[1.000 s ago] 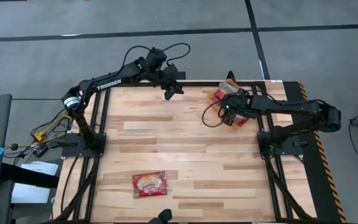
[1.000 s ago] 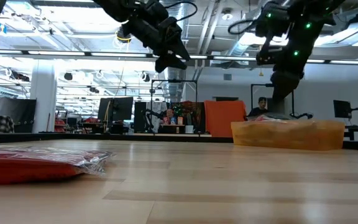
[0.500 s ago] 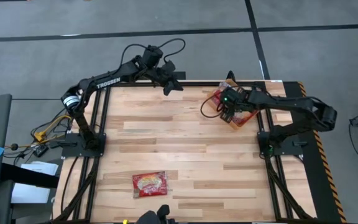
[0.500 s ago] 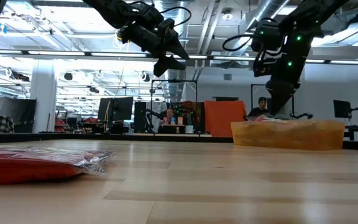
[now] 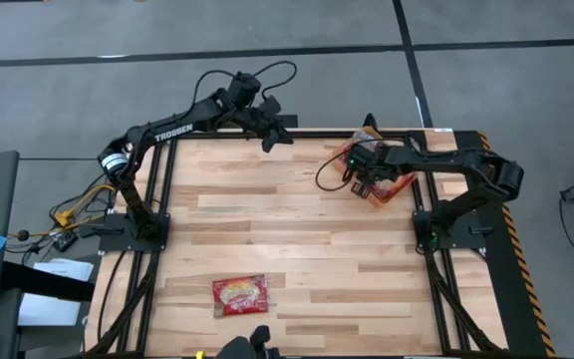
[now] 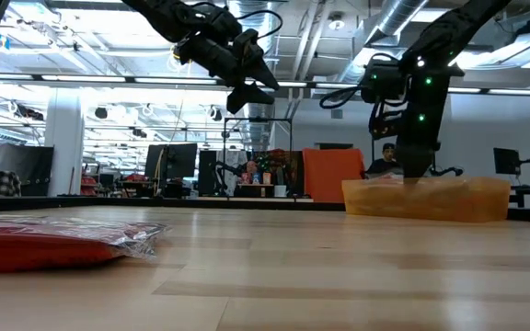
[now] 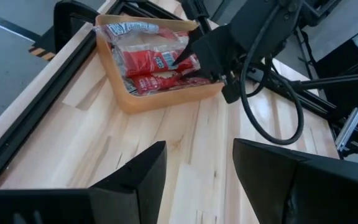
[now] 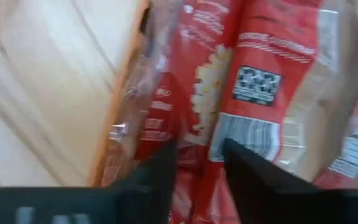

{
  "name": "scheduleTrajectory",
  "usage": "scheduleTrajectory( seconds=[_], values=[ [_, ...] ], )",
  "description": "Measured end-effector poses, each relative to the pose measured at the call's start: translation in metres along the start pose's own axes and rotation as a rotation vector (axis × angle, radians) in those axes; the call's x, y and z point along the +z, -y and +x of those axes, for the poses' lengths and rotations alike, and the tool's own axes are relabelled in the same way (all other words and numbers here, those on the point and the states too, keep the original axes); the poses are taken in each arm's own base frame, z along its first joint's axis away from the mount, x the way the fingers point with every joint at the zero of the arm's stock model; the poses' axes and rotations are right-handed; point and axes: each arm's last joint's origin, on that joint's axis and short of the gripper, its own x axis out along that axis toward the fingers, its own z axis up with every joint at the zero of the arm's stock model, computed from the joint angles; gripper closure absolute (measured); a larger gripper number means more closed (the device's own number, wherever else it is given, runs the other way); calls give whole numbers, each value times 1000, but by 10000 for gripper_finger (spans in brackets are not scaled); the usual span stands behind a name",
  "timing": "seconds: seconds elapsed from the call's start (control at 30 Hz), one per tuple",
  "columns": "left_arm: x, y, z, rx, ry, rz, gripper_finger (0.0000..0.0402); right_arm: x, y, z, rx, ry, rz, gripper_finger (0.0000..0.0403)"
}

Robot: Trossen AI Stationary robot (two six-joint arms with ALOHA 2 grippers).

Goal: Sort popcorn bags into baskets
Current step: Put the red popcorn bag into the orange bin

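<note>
The orange basket (image 5: 391, 191) stands at the table's far right, with several red popcorn bags (image 7: 148, 62) lying in it. One more red bag (image 5: 240, 295) lies flat on the table near the front edge; it also shows in the low view (image 6: 53, 241). My right gripper (image 8: 199, 163) points down into the basket, its fingers a little apart just over the top bags (image 8: 260, 81). My left gripper (image 7: 197, 177) is open and empty, high over the table's far edge (image 5: 277, 138). My right gripper comes at the bags in the basket from above, its fingertips (image 7: 182, 59) down at the top bag. I cannot tell whether they touch it. A red bag shows between its fingers.
The wide middle of the wooden table (image 5: 287, 229) lies between the basket and the lone bag. A black cable (image 5: 329, 178) loops from my right wrist over the table beside the basket. A person (image 6: 389, 156) sits far behind the table.
My right gripper has gone down from above the basket until its fingertips are inside the rim, and has shifted a little toward the table's left.
</note>
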Motion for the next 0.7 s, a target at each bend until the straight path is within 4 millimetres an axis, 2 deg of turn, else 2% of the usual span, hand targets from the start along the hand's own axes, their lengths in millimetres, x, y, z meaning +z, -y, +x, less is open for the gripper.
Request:
scheduleTrajectory(
  seconds=[0.13,0.2,0.37,0.6,0.7],
  values=[
    [0,-1,-1,23,4,0,230,-1,3,1,-11,-10,30,356],
    [0,-2,-1,33,6,0,230,-2,4,1,2,-20,33,388],
    [0,-2,-1,33,6,-1,230,4,5,-5,77,-3,55,395],
    [1,-1,-1,29,11,6,230,20,24,-46,143,154,141,398],
    [2,-2,-1,45,18,35,230,20,34,-62,191,207,200,399]
  ],
)
